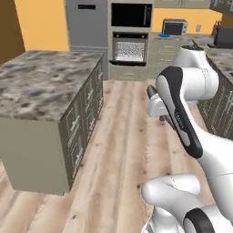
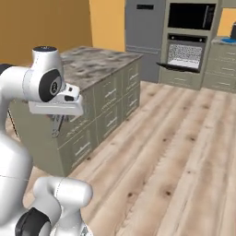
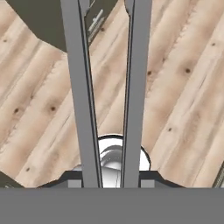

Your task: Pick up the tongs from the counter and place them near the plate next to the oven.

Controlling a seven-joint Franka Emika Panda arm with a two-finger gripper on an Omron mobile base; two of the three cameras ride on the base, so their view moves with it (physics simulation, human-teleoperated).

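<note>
The white arm rises from the base and folds at a high elbow, its forearm reaching forward and its hand turned down over the wooden floor [image 1: 123, 136], in the open aisle beside the island counter [image 1: 41, 86]. The gripper [image 3: 109, 181] is closed on the tongs [image 3: 107, 87]: in the hand view the two narrow grey metal arms run from between the dark fingertips [image 3: 72, 179] straight up the frame, a little apart, with floor planks behind them. In the right base view the tongs [image 2: 57, 125] hang down below the flat white hand, in front of the island's drawer fronts, clear of the marble-like top. In the left base view the hand sits at mid-height left of the dark-banded forearm, a short dark tip showing below it at the gripper [image 1: 162, 118]. At the far wall stands a built-in oven [image 1: 129, 48] with its door hanging open, a dark microwave panel above it and a grey refrigerator [image 1: 86, 22] to its left. To the oven's right, on the far counter [image 1: 200, 35], stands a toaster oven [image 1: 174, 27] with the blue plate [image 1: 164, 34] just beside it on its left; the same plate [image 2: 227, 40] shows at the right edge of the right base view. The tongs are well apart from that plate, held in the air above the floor.
</note>
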